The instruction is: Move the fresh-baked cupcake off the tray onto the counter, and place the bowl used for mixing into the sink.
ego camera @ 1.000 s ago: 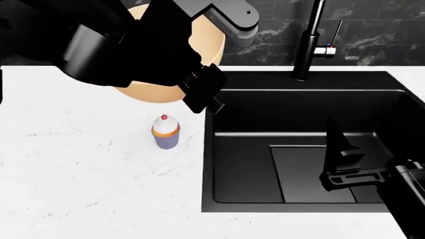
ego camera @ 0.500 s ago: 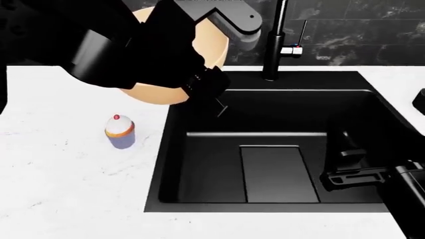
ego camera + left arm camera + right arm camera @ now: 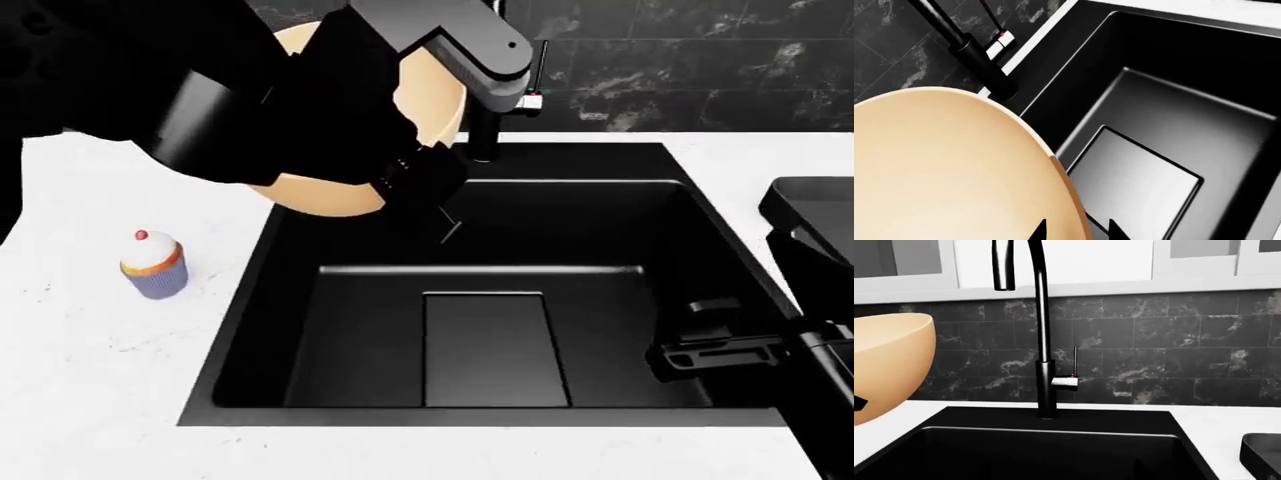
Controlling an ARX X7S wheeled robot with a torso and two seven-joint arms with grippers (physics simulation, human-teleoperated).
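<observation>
1. Two arms show in the head view, and the left one hides most of the bowl (image 3: pixel 430 100), leaving only tan slivers above and below the black links.
2. The left pincer (image 3: pixel 1076 231) is cut off at the wrist view's edge: just two dark tips (image 3: pixel 1037 233) show, one on each side of the bowl's rim, so it holds the bowl by the rim.
3. The bowl hangs tilted over the far left corner of the sink (image 3: pixel 334 330), above the bench (image 3: pixel 94 390) edge; its inside fills much of the left wrist view.
4. The cupcake (image 3: pixel 154 264) stands upright on the bench, left of the sink and apart from it.
5. The tray (image 3: pixel 811 215) sits on the bench right of the sink, cut off by the frame, so only its far left corner shows.
6. The right pincer (image 3: pixel 703 340) hangs low over the sink's right side; black on black, its fingers are hard to make out and I cannot tell how wide it stands.
7. The tap (image 3: pixel 1041 330) rises behind the sink; in the head view the arm covers most of it.
</observation>
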